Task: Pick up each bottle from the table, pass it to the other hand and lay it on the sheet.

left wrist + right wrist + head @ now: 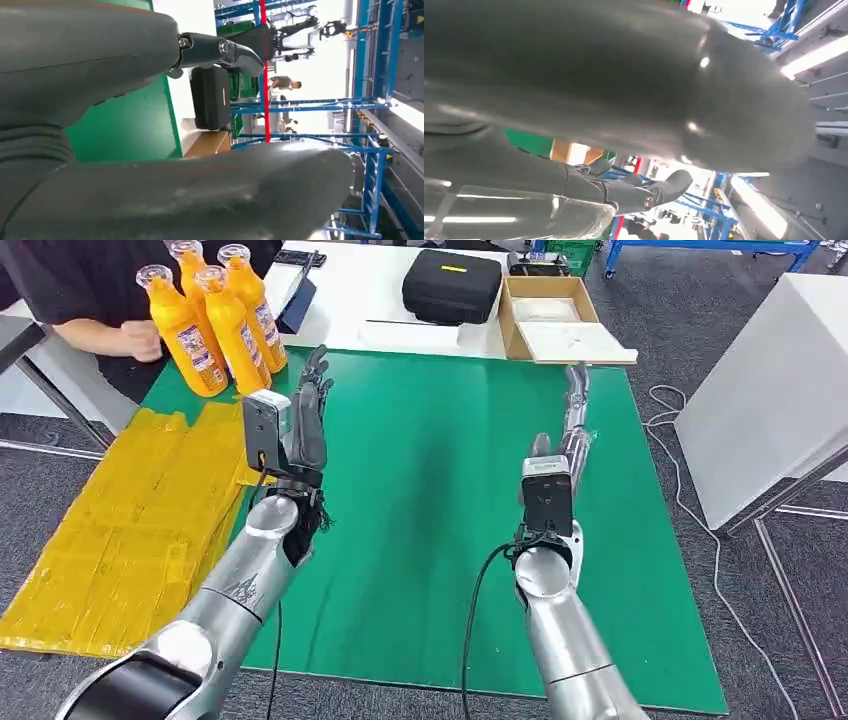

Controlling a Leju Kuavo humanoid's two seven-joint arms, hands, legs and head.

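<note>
Now both my hands hover empty, fingers spread: left hand (pixel 308 415) near the orange bottles (pixel 215 325), right hand (pixel 572 430) waiting. Next, I'd grasp one bottle.

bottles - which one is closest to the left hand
The front-right orange bottle of the four, standing just beyond the left hand; the others stand farther back or farther left.

Green table (pixel 450 490) bearing bottles (pixel 215 320), probably four
</note>
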